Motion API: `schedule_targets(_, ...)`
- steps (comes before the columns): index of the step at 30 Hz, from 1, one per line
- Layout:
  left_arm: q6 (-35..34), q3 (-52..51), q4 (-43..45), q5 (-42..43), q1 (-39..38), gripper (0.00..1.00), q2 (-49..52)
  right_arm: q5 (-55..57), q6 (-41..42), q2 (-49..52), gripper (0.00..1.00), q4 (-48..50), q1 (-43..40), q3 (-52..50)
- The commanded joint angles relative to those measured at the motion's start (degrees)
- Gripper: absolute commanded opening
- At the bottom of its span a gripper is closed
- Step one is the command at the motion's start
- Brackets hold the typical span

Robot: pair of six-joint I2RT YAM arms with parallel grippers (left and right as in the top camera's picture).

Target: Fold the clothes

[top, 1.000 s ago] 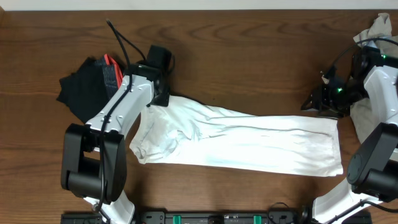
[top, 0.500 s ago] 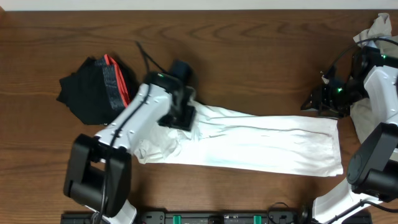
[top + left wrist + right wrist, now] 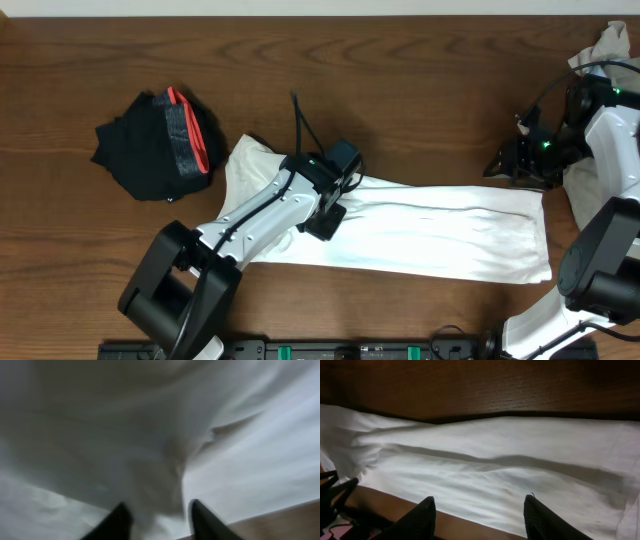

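Note:
The white T-shirt (image 3: 440,235) lies as a long strip across the table's middle, and it fills the left wrist view (image 3: 250,450). My left gripper (image 3: 325,215) is over the shirt's left part. Its fingertips (image 3: 160,520) are closing on a raised ridge of white fabric. My right gripper (image 3: 500,165) hovers at the shirt's far right corner. In its wrist view the right gripper (image 3: 477,517) stands open above the shirt's edge (image 3: 495,475), with nothing between the fingers. A black garment (image 3: 150,145) with a grey-and-red band lies apart at the far left.
A pale crumpled garment (image 3: 605,45) sits at the back right corner, behind the right arm. Dark wooden table (image 3: 400,80) shows all round the shirt. Cables trail from both arms.
My left arm has swung right, from the shirt's far left corner onto the shirt's left-middle part, and its jaws have narrowed onto the fabric. The right arm has not moved.

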Motion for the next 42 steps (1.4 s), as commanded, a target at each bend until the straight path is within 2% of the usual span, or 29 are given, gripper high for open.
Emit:
schedule_targets(1,-0.48,-0.11,0.07,-2.64,-0.04,0.13,-0.33,-0.81,-0.83,-1.01,0.55,0.09,0.37,-0.31)
schedule_targets(2,-0.52,0.17,-0.31,-2.60,-0.04,0.06,-0.37,-0.79,-0.83,-1.01,0.55,0.07,0.37,-0.31)
schedule_targets(3,-0.87,0.63,-0.92,-2.60,-0.15,0.06,-0.44,-0.79,-0.83,-1.01,0.55,0.04,0.37,-0.31)
schedule_targets(8,-1.55,4.39,-5.05,1.66,-0.46,0.06,-1.99,-0.79,-0.83,-1.01,0.55,0.07,0.37,-0.31)
schedule_targets(12,-1.55,4.66,-5.05,6.93,-1.27,0.06,-2.58,-0.79,-0.83,-1.01,0.55,0.09,0.37,-0.31)
schedule_targets(22,-1.55,2.49,-5.62,7.28,-4.66,0.11,-2.43,-0.79,-0.83,-1.01,0.56,0.11,0.37,-0.31)
schedule_targets(23,-1.55,2.49,-6.01,7.23,-4.66,0.17,-2.43,-0.79,-0.83,-1.01,0.56,0.11,0.37,-0.31)
schedule_targets(25,-1.57,2.51,-6.62,5.95,-4.50,0.43,-2.45,-0.79,-0.83,-1.01,0.56,0.11,0.37,-0.31)
schedule_targets(26,-1.62,2.54,-6.86,4.70,-4.26,0.45,-2.45,-0.79,-0.83,-1.01,0.55,0.11,0.37,-0.31)
schedule_targets(28,-2.45,2.62,-7.56,1.84,-3.50,0.58,-2.47,-0.79,-0.83,-1.01,0.56,0.11,0.37,-0.31)
schedule_targets(31,-4.94,3.65,-9.66,-2.73,-1.09,0.60,-2.75,-0.55,-0.83,-1.01,0.58,0.20,0.37,-0.31)
schedule_targets(32,-5.81,4.04,-10.27,-4.07,0.11,0.66,-2.97,0.09,-0.81,-1.01,0.59,0.35,0.37,-0.31)
schedule_targets(35,-6.99,4.31,-10.08,-5.38,5.01,0.74,-3.89,3.63,1.16,-1.01,0.62,1.44,0.37,-0.35)
schedule_targets(42,-6.91,4.20,-7.30,-5.16,16.68,0.76,-2.82,15.63,8.66,-0.98,0.72,6.93,0.17,-3.78)
